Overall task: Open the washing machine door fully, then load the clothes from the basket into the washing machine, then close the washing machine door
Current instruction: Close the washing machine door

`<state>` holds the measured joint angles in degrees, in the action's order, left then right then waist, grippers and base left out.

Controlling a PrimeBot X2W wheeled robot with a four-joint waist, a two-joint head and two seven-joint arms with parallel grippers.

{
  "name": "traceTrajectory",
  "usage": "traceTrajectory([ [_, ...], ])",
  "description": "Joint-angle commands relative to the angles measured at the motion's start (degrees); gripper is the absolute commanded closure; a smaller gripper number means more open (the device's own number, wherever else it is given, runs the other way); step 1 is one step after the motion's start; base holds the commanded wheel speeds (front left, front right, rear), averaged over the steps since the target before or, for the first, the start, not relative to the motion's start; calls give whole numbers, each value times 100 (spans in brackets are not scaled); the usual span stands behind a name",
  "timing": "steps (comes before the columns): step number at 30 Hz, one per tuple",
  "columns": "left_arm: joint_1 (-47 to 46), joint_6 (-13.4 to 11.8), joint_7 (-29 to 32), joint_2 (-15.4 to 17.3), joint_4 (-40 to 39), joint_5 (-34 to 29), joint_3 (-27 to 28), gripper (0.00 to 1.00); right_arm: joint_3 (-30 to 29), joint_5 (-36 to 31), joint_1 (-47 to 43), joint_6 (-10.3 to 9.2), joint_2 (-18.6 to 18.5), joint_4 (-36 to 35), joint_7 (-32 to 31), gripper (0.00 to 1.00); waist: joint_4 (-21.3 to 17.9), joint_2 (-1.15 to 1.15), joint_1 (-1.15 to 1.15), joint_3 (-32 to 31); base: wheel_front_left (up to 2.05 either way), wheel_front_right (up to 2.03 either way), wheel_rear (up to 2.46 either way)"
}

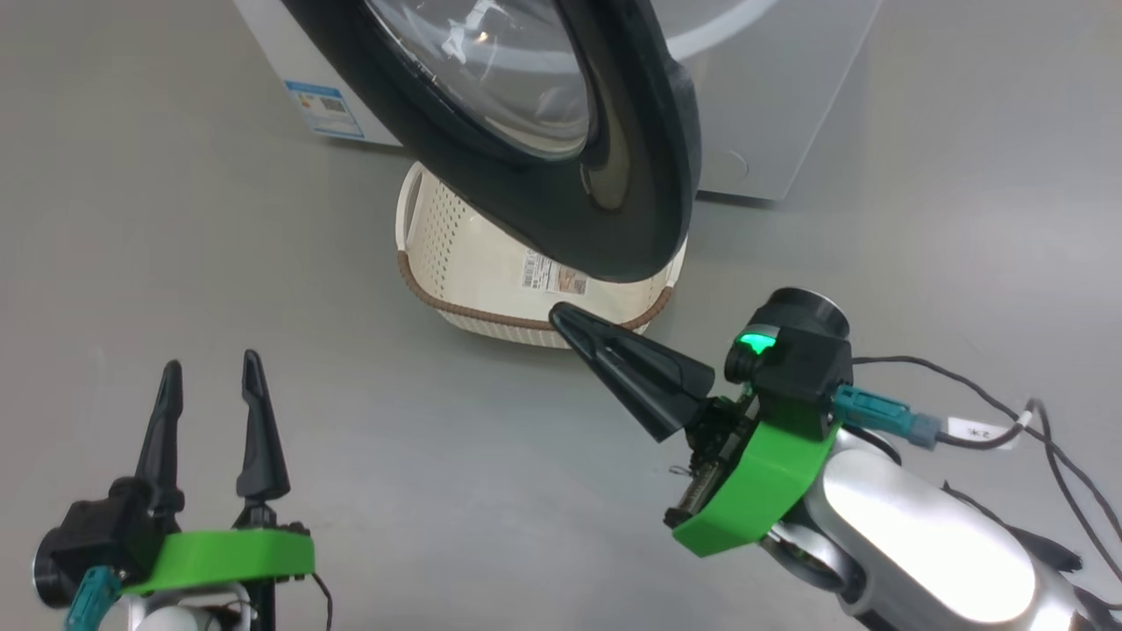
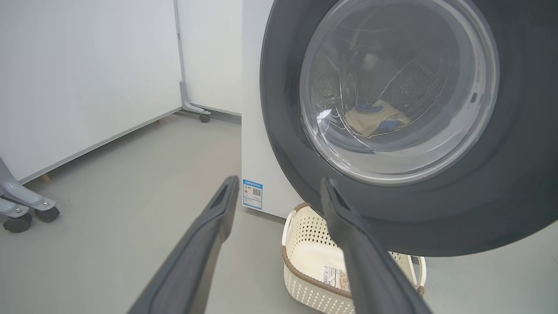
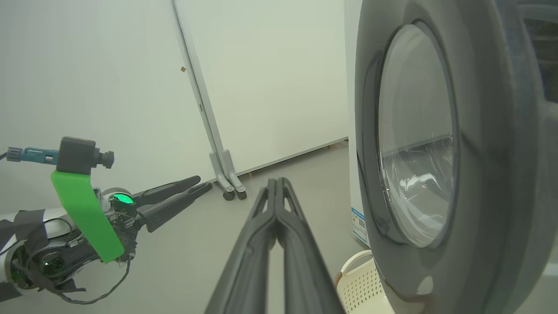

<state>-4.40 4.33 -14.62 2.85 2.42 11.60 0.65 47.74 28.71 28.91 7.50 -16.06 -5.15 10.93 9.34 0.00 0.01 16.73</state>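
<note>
The washing machine door (image 1: 614, 219), black-rimmed with a glass bowl, stands swung out from the white washing machine (image 1: 771, 105) and hangs over the basket (image 1: 456, 280). The basket's base shows a label and no garments. Through the door glass (image 2: 392, 87) in the left wrist view, cream and blue clothes (image 2: 375, 117) lie in the drum. My right gripper (image 1: 561, 315) is shut on nothing, its tip by the basket's near rim just below the door's lower edge; the door (image 3: 436, 152) stands in front of it. My left gripper (image 1: 211, 364) is open and empty, well left of the basket.
White partition panels (image 2: 87, 65) on castor feet (image 2: 26, 213) stand left of the machine, with grey floor (image 1: 456, 456) all around. A blue label (image 1: 324, 109) sits low on the machine front. Cables (image 1: 1008, 421) trail from my right wrist.
</note>
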Motion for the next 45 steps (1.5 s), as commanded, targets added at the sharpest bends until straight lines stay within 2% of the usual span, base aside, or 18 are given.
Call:
traceTrajectory([
  [1,-143,14,-38,47,-145,-14,180,0,-37,5,82,-1,10,-131,74,100,95,0,-1,138,0,0,0],
  [18,-413,82,-38,4,-114,123,97,0,-861,-183,215,-1,-47,346,292,100,173,0,-1,603,0,0,0],
  [45,-816,34,-38,3,-53,389,-273,0,-2318,-328,1171,-1,216,1039,399,100,239,0,-1,1250,0,0,0],
])
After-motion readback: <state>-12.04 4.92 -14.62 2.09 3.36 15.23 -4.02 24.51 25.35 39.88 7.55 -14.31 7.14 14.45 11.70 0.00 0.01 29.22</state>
